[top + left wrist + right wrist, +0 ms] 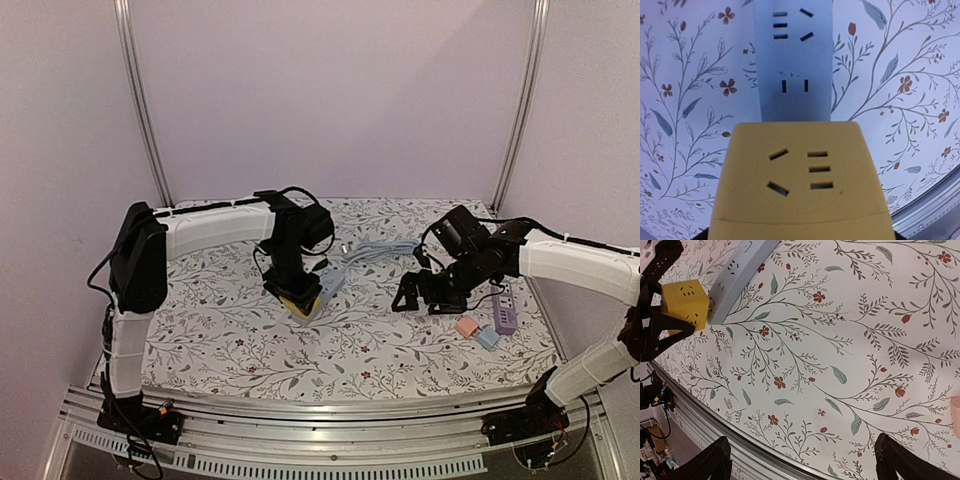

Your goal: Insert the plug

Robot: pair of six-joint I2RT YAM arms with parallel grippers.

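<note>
Right wrist: left fingers (pixel 662 330) clasp yellow plug (pixel 684 302) (beside strip (pixel 735 275) end); right fingers (pixel 905 460) splayed over tablecloth (pixel 840 340).

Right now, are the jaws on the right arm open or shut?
Open: the right arm's jaws stand far apart over the flowered cloth, with nothing between them.

Overhead, both wrists: shared yellow adapter (pixel 299 304)
</note>
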